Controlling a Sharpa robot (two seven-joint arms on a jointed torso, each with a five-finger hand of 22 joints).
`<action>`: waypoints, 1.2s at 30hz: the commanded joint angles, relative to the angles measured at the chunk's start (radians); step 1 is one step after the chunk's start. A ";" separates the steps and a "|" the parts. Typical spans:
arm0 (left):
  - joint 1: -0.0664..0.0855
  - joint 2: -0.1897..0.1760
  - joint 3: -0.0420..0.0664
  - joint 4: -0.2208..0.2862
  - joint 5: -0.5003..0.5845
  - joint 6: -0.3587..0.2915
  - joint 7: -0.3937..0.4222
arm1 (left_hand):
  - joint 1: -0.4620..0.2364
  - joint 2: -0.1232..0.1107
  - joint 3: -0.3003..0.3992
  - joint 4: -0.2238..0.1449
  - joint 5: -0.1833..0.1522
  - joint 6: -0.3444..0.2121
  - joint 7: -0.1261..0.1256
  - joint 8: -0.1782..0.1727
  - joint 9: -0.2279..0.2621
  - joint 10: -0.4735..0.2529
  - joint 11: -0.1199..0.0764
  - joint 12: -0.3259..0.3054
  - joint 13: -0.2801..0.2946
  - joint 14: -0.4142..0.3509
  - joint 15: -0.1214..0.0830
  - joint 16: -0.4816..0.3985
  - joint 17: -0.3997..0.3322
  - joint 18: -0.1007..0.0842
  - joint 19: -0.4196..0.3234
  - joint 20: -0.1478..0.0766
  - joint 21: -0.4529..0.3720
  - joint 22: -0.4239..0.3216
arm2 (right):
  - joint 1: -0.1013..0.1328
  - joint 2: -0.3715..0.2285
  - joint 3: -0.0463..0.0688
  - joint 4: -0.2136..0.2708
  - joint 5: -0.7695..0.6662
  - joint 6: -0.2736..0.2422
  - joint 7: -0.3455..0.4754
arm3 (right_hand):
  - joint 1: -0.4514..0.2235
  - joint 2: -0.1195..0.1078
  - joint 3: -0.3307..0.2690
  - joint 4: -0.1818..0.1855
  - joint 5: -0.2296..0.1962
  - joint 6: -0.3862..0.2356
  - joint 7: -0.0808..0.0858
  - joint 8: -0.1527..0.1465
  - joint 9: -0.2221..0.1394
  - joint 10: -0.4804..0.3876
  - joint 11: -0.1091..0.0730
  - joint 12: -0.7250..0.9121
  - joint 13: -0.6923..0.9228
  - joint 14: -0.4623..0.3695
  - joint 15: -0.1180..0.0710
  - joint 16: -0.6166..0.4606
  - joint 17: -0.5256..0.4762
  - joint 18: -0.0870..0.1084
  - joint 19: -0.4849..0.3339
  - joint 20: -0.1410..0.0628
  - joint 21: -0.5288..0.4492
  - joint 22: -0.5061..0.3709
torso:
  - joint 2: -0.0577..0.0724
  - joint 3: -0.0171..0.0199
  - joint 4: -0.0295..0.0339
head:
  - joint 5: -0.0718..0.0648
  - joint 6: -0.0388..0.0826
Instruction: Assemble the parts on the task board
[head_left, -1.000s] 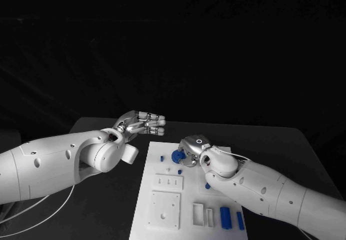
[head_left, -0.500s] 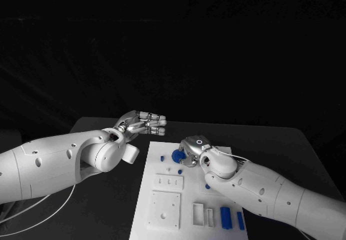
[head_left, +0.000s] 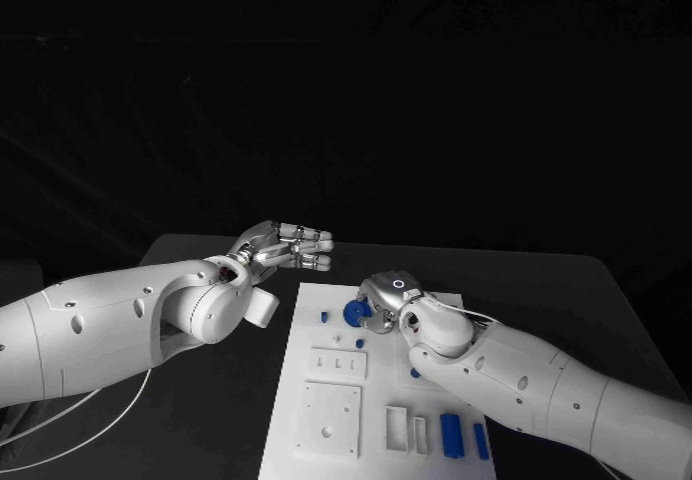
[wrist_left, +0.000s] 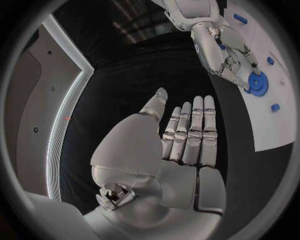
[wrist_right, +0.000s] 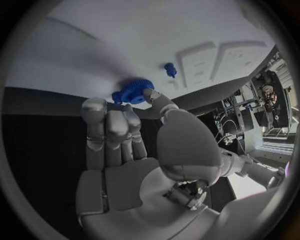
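The white task board (head_left: 325, 385) lies in the middle of the black table. A blue gear (head_left: 361, 316) sits near the board's far edge, and my right hand (head_left: 387, 298) pinches it between thumb and fingers. The right wrist view shows the fingertips (wrist_right: 94, 107) on the blue gear (wrist_right: 132, 91), with the gear against the board (wrist_right: 156, 35). My left hand (head_left: 290, 247) hovers above the table, left of the board's far corner, holding nothing. In the left wrist view, my left hand (wrist_left: 181, 145) has its fingers straight and the thumb out, with the gear (wrist_left: 257, 83) beyond them.
A small blue peg (head_left: 325, 317) stands left of the gear, another peg (head_left: 415, 372) mid-board. Two long blue pieces (head_left: 451, 435) lie at the board's near right. White raised blocks (head_left: 330, 420) take up the near left. Black table lies on both sides.
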 joint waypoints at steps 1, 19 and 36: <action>0.002 0.002 0.001 0.000 -0.004 0.018 0.004 | -0.007 -0.001 0.000 -0.008 0.006 -0.005 0.003 0.004 0.001 -0.006 0.001 0.002 0.001 -0.004 0.002 0.005 0.001 -0.004 -0.006 -0.002 0.004 -0.001 | 0.000 -0.002 0.000 0.000 0.055 0.021 0.025 | -0.018 -0.004 -0.042 0.020 0.016 -0.022 0.000 -0.001 -0.001 -0.005 0.003 -0.002 -0.002 -0.001 0.008 -0.004 -0.002 0.013 0.049 0.007 -0.006 0.080 | 0.000 -0.0006 0.0001 | 0.002 -0.001; 0.002 0.001 0.001 -0.001 -0.003 0.028 0.000 | -0.018 0.002 -0.005 0.005 0.007 -0.011 0.003 0.004 0.001 -0.009 0.002 0.003 0.001 -0.005 0.003 0.005 0.002 -0.004 -0.006 -0.001 0.002 -0.002 | 0.000 -0.016 0.000 -0.008 0.170 0.089 0.070 | -0.057 0.022 -0.208 0.219 -0.059 -0.040 0.003 -0.001 0.000 -0.006 0.011 0.011 0.002 -0.001 0.014 0.003 0.004 0.020 0.049 0.014 -0.004 0.082 | 0.000 -0.0001 -0.0011 | 0.004 -0.006; 0.002 -0.005 0.000 0.000 -0.003 0.027 0.000 | -0.018 0.002 -0.005 0.005 0.007 -0.011 0.003 0.004 0.001 -0.009 0.002 0.003 0.001 -0.005 0.003 0.005 0.002 -0.004 -0.006 -0.001 0.002 -0.002 | -0.007 -0.067 0.000 0.015 0.171 -0.011 0.059 | -0.055 0.017 -0.187 0.207 -0.060 -0.037 0.002 -0.002 -0.001 -0.002 0.010 0.014 0.002 0.000 0.013 0.005 0.006 0.021 0.051 0.013 0.001 0.082 | 0.000 0.0021 -0.0018 | 0.002 -0.006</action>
